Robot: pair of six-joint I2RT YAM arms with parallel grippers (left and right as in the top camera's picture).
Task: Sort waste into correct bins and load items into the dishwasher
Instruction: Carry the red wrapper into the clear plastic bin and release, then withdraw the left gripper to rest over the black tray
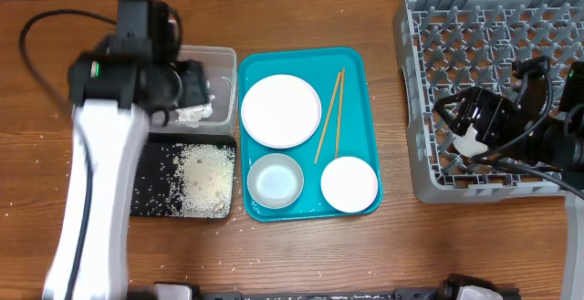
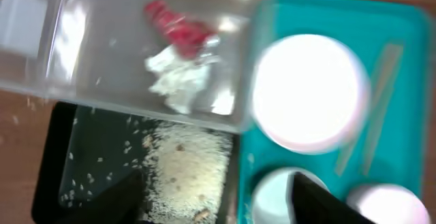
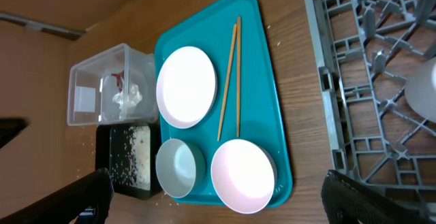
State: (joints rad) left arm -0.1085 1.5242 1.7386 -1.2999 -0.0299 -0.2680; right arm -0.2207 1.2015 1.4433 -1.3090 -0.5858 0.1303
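Hanging over the tub (image 2: pixel 102 60) in the upper left of the overhead frame, the left gripper (image 2: pixel 218 200) has its fingers spread, nothing between them. Wrapper (image 2: pixel 176 25) and tissue (image 2: pixel 178 80) lie touching inside the tub. Rice (image 2: pixel 187 173) covers part of the black tray (image 2: pixel 61 149) just below it. Plate (image 1: pixel 281 110), chopsticks (image 1: pixel 330 116), bowl (image 1: pixel 276 180) and second bowl (image 1: pixel 349 184) sit on the teal tray (image 1: pixel 365 72) at centre. At right, above the rack (image 1: pixel 456 26), the right gripper (image 3: pixel 216 190) is wide open and empty; the cup (image 3: pixel 424 91) rests on the lattice.
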